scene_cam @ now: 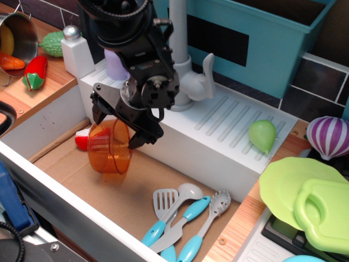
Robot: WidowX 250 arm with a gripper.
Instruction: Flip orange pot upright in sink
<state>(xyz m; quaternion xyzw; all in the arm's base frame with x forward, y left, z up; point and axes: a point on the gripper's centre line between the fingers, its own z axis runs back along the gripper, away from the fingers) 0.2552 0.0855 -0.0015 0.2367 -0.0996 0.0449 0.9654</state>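
Note:
The orange pot (110,152) lies on its side on the brown floor of the sink (125,191), near the left back wall, with its mouth facing right. My gripper (118,127) is open just above it. One fingertip (97,115) is over the pot's left end and the other (138,140) is at its right side. The jaws straddle the pot's upper part without closing on it. The black arm hides the pot's top edge.
A red-and-white toy (82,141) lies behind the pot. Blue-handled utensils (180,218) lie on the sink floor at right. The grey faucet (179,65), a purple cup (114,64) and a green fruit (262,135) are on the drainboard. A teal bin (262,33) stands behind; a steel pot (19,34) is at far left.

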